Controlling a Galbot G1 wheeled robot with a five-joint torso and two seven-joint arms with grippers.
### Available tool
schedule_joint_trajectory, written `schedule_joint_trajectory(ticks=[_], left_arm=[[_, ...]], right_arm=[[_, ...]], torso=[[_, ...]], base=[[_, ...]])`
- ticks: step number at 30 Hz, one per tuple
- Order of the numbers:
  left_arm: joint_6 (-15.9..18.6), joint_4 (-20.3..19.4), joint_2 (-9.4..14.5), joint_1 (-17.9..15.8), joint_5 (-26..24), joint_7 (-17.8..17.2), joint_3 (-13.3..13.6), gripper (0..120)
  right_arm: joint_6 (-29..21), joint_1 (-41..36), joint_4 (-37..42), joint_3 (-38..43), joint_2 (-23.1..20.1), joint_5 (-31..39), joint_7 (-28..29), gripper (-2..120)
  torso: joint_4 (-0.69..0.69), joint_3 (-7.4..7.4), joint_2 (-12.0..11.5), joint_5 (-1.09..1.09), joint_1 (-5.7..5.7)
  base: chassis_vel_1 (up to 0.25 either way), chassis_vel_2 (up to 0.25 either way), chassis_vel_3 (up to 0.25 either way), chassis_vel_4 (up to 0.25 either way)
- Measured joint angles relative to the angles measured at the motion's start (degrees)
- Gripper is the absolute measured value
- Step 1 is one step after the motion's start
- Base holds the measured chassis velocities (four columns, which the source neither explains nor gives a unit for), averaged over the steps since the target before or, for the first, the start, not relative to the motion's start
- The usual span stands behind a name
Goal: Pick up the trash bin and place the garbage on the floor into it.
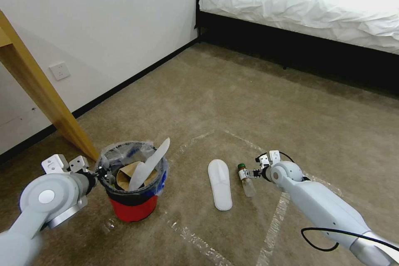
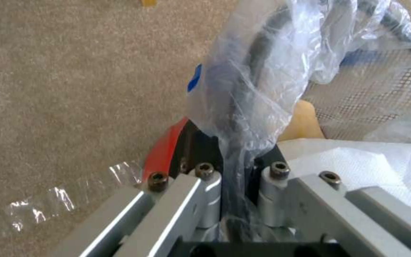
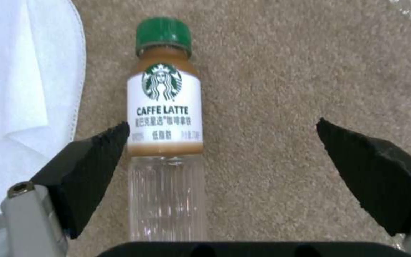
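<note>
On the floor (image 1: 232, 99), the trash bin (image 1: 134, 208) stands near a wooden leg (image 1: 41, 95), holding a slipper (image 1: 149, 165) and brown paper (image 1: 124, 174); the left gripper (image 1: 101, 173) is clamped on its bag-lined rim; the right gripper (image 1: 253, 173) hangs wide open over a bottle (image 1: 246, 179) lying beside another slipper (image 1: 220, 183), gripping nothing.

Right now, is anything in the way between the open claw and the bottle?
No. The right gripper hangs open over the bottle, with only bare floor between. One finger is by its label. The slipper lies beside, apart.
</note>
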Motion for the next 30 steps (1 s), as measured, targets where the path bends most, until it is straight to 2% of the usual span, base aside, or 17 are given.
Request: schedule_joint_trajectory(ticks=[9,22,30], left_arm=[[0.02,0.75,-0.05,-0.94,0.08,0.08,0.86,4],[0.13,1.97,-0.79,-1.74,0.8,0.49,1.94,4],[0.15,1.95,-0.77,-1.72,0.91,0.54,1.85,4]], right_arm=[[1.08,0.11,-3.47,-0.12,0.67,-1.62,-2.44,100],[4.89,-0.68,-4.48,-0.1,1.05,-7.4,-10.45,100],[5.79,-0.86,-4.05,-0.55,1.1,-8.78,-10.82,100]], torso=[[-0.01,-0.01,0.0,0.0,0.0],[-0.01,0.01,0.0,0.03,0.0],[0.0,0.0,0.0,0.01,0.0]], base=[[0.0,0.0,0.0,0.0],[0.0,0.0,0.0,0.0],[0.0,0.0,0.0,0.0]])
